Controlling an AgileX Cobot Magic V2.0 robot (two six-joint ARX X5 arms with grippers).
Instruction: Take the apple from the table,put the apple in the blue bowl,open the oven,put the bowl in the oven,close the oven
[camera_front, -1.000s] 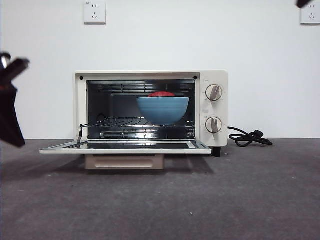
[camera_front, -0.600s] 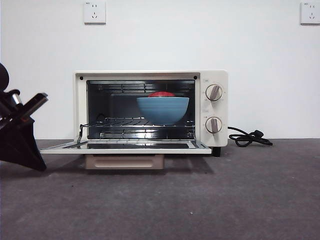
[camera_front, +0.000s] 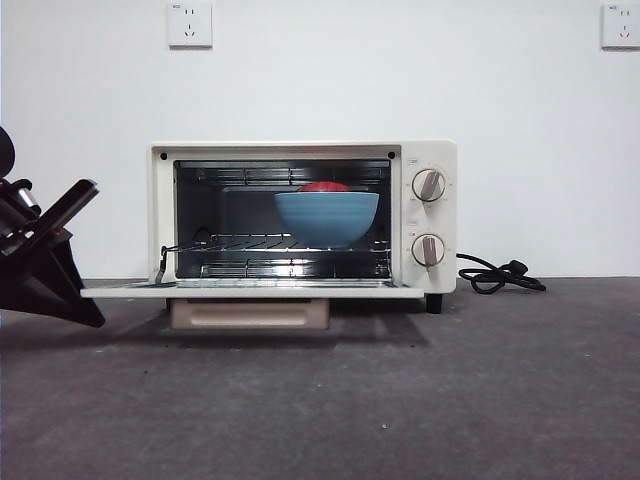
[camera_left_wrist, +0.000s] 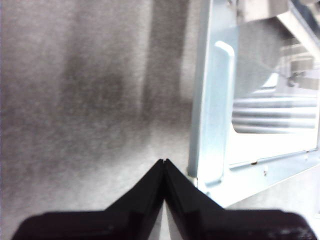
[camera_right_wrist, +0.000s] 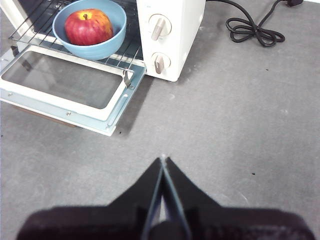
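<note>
The cream oven (camera_front: 440, 212) stands at the back of the table (camera_front: 400, 400) with its door (camera_front: 250, 292) dropped open, about level. Inside, on the wire rack, sits the blue bowl (camera_front: 326, 218) with the red apple (camera_front: 323, 187) in it; the right wrist view shows the apple (camera_right_wrist: 89, 27) lying in the bowl (camera_right_wrist: 100, 49). My left gripper (camera_front: 88, 312) is shut and empty, low at the door's left end, its tips (camera_left_wrist: 164, 161) right beside the door's edge (camera_left_wrist: 207, 125). My right gripper (camera_right_wrist: 163, 160) is shut and empty, above bare table in front of the oven's right side.
A coiled black cord (camera_front: 500, 275) lies on the table right of the oven. The door's beige bar handle (camera_front: 248, 315) hangs under its front edge. Two wall sockets (camera_front: 189, 24) sit high on the white wall behind.
My left gripper has come down and to the right, up to the door's left end. The door now shows edge-on, slightly higher than before. The black arm tip at the top right corner is gone.
</note>
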